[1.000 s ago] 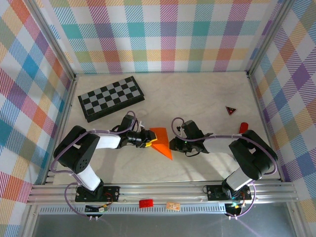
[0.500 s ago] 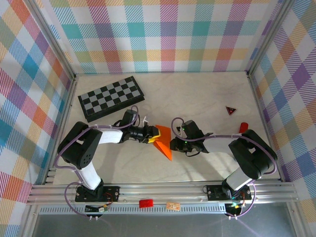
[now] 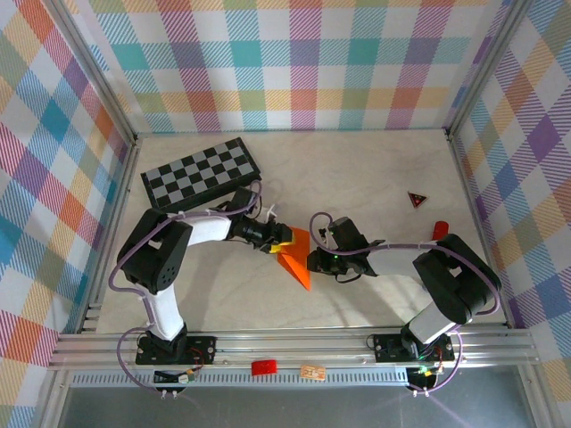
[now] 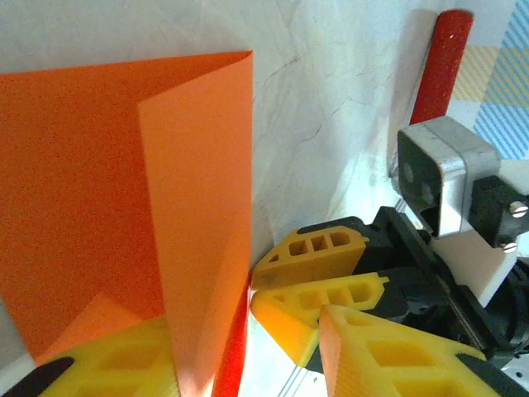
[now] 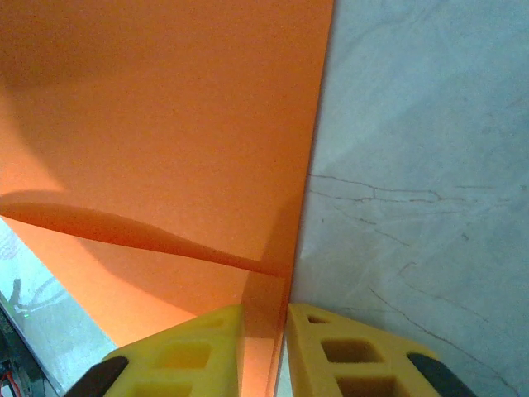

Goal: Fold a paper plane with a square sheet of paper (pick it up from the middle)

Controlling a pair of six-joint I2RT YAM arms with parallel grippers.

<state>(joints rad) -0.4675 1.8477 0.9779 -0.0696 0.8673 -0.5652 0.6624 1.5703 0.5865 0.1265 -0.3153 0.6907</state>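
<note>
The square sheet of paper (image 3: 297,259), bright orange and folded to a point, lies mid-table between both grippers. My left gripper (image 3: 283,240) is at its upper left edge and stands open. In the left wrist view a raised flap of the paper (image 4: 198,207) leans against one yellow finger (image 4: 107,364), and the other finger (image 4: 388,356) is well apart. My right gripper (image 3: 310,259) is partly open at the paper's right edge. The right wrist view shows that edge (image 5: 165,124) lying between the parted pads at the gripper (image 5: 264,318). The right gripper's fingers (image 4: 318,248) meet the fold close to my left jaws.
A black-and-grey checkerboard (image 3: 201,176) lies at the back left. A small dark red triangle (image 3: 417,199) and a small red cylinder (image 3: 440,230) sit at the right, near the plaid wall. The cylinder (image 4: 442,58) stands behind the right arm.
My left gripper has moved right and slightly back, onto the paper's upper left edge. The paper has shifted a little right and looks narrower. The right arm has stayed put.
</note>
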